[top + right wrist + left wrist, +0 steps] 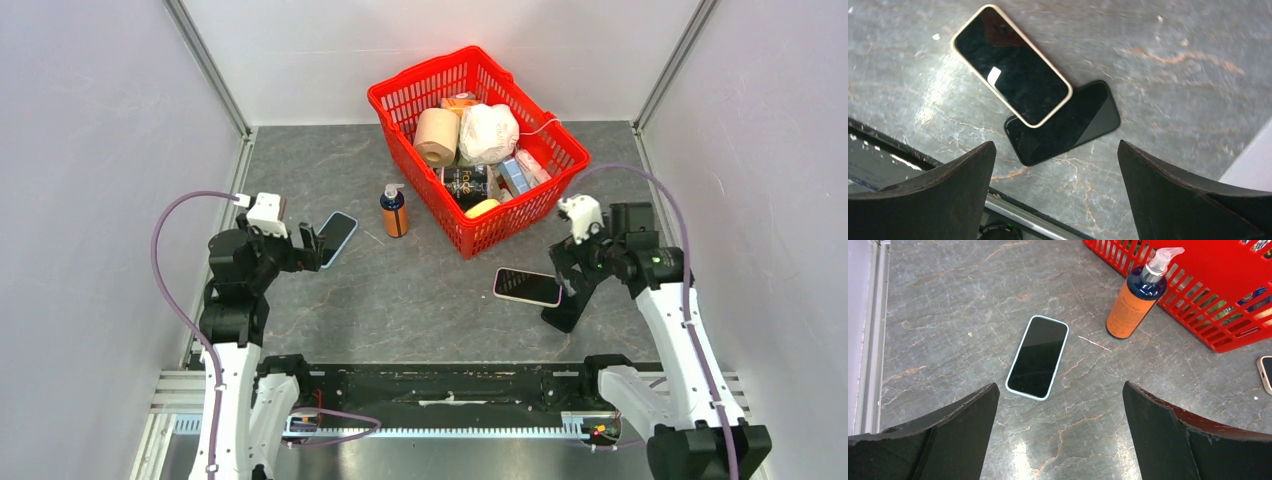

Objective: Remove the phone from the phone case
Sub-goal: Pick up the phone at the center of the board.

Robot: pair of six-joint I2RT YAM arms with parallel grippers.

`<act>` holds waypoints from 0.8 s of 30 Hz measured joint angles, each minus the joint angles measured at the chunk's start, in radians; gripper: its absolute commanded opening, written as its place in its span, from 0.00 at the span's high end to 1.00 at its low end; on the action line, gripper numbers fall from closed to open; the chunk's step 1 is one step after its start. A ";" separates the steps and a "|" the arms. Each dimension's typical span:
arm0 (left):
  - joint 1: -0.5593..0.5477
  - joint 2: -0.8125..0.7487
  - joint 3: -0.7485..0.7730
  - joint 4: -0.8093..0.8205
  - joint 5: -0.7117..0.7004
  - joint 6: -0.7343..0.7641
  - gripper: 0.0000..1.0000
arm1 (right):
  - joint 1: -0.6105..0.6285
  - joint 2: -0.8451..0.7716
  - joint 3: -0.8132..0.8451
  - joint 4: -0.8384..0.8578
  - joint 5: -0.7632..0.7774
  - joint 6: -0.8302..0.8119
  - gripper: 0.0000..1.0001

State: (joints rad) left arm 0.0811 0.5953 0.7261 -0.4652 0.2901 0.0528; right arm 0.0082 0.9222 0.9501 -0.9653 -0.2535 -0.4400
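My left pincer (1059,390) stands wide and holds nothing. Its wrist view looks at a slant on a blue-cased phone (1037,357) lying flat, screen up, on the grey bench (948,300), just ahead of the gap between my fingers and touching neither. From above, that same phone (338,236) is slightly hidden behind the pincer, so only the wrist view shows its full outline.

The wrist view also catches an orange bottle (1135,297) with a pump top, standing just beside the red basket (1208,285). Only the overhead view shows what the basket (515,222) holds, including a toilet roll (436,135) and a white bag (488,132).

My right pincer (1055,147) is equally wide and empty. Below it a cream-cased phone (1010,65) lies screen up, one end resting over the end of a black slab (1068,125). I cannot tell whether that slab is a bare phone or an empty case. From above, the cream-cased phone (527,286) is plain to see, but my right arm covers part of the slab, though the overlap still shows there. The two phones lie well apart, one on each side of the bench.
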 measured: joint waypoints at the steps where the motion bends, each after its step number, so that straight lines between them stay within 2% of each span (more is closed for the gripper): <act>1: 0.000 0.008 0.000 -0.001 0.000 0.000 0.00 | 0.038 0.000 -0.008 0.008 -0.003 -0.018 0.01; 7: 0.002 0.037 0.000 0.000 0.001 0.000 0.00 | 0.186 0.015 -0.116 0.052 -0.006 -0.108 0.01; 24: 0.009 0.037 -0.024 0.011 0.032 0.000 0.00 | 0.317 0.334 -0.195 0.265 -0.007 -0.327 0.01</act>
State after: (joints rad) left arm 0.0902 0.6319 0.7017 -0.4545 0.3225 0.0532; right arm 0.3256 1.2560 0.7551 -0.7006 -0.2604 -0.7666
